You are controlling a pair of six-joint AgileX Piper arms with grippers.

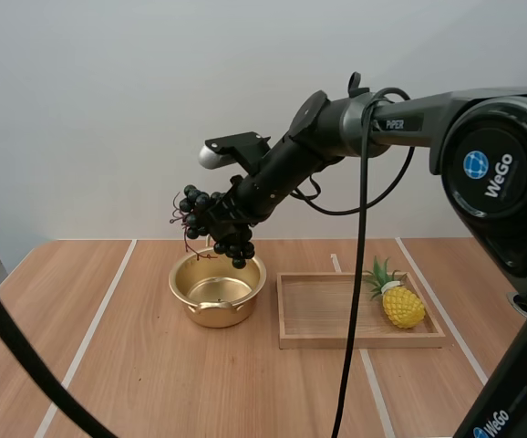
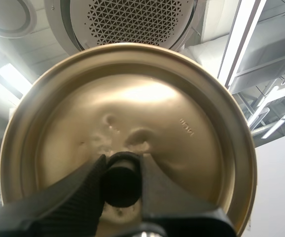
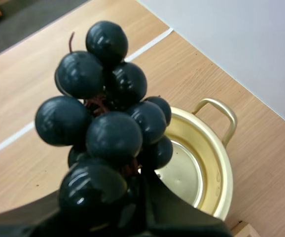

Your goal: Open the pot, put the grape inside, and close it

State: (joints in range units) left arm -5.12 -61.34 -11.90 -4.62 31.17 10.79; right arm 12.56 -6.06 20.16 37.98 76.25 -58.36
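Grapes (image 1: 213, 224) are hanging just above the open pot (image 1: 218, 290) on the bench (image 1: 108, 365), the right fingers (image 3: 182, 219) pinching them; the left fingers (image 2: 73, 192) are clamping the lid (image 2: 182, 123) by its knob (image 2: 121, 185).

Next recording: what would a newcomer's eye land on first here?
A bunch of dark grapes, pinched in the right claw, hangs just over the open golden pot at mid-table. The left claw grips the pot's lid by its black knob. A pineapple sits in the wooden tray beside the pot.
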